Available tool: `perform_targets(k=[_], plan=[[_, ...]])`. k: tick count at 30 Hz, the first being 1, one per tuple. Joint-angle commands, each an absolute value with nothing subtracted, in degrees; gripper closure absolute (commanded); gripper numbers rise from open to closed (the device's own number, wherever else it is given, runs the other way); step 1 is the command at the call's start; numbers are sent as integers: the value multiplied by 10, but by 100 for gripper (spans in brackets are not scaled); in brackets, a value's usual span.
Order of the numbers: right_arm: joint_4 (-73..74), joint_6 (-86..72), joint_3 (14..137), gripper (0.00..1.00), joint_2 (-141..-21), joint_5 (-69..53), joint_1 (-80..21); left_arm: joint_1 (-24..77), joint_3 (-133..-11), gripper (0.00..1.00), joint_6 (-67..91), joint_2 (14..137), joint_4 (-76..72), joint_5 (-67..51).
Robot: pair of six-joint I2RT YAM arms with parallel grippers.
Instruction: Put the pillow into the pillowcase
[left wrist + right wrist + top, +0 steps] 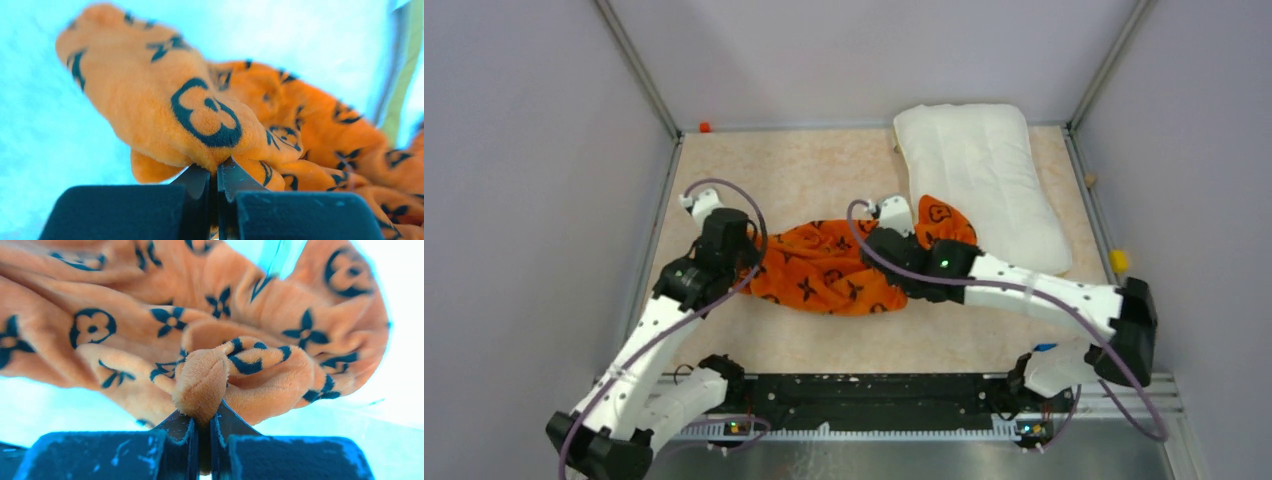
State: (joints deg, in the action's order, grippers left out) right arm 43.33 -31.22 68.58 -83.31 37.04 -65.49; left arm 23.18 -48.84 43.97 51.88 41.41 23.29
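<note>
Early stage: pillow [984,180] lies outside crumpled pillowcase [824,270] on tabletop [754,170]. Left gripper [216,175], right gripper [204,420] each clamped onto pillowcase fabric. Opening, insertion left.

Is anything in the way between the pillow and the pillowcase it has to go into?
No separate object. The orange printed fabric pillowcase reaches the near-left edge of the white quilted pillow. But it lies bunched, with no open mouth visible, pinched by the left gripper and the right gripper.
</note>
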Motion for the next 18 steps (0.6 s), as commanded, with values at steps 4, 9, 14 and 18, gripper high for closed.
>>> perform_targets(k=[4, 9, 14, 18], plan=[[514, -264, 875, 100, -680, 365, -660, 230, -668, 100, 323, 428, 447, 331], [549, -253, 994, 100, -662, 283, -660, 230, -815, 100, 294, 442, 460, 347], [581, -258, 1078, 100, -677, 215, -660, 230, -930, 100, 257, 498, 454, 342], [635, -251, 1160, 100, -701, 327, -660, 230, -958, 100, 240, 550, 448, 279]])
